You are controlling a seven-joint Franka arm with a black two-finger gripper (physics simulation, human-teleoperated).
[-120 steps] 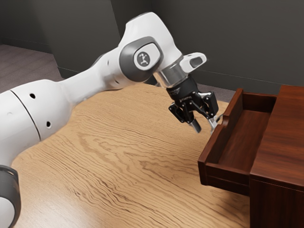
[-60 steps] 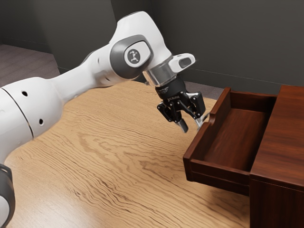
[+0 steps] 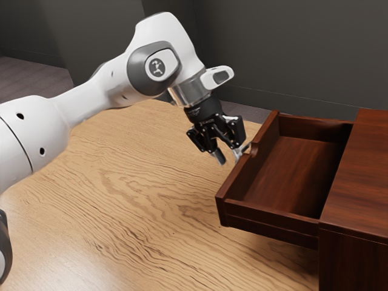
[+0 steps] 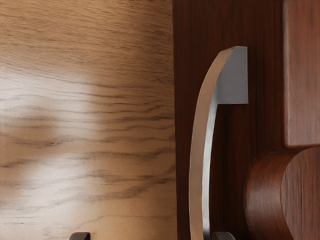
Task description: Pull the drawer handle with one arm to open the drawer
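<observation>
A dark wooden drawer (image 3: 285, 176) stands pulled well out of its cabinet (image 3: 357, 182), and its inside is empty. On the drawer front is a curved silver handle (image 3: 243, 149). My black gripper (image 3: 229, 156) is at that handle with its fingers spread, so it is open. The wrist view looks down along the handle (image 4: 207, 150) against the drawer front (image 4: 260, 75). There the handle lies between my two fingertips (image 4: 80, 235), close against one and far from the other.
The cabinet stands at the exterior view's right edge on a light wood table (image 3: 121, 200). Bare tabletop stretches to the exterior view's left of the drawer. A dark wall runs behind the table.
The drawer has slid further out toward the exterior view's left. My gripper has moved the same way, staying at the handle.
</observation>
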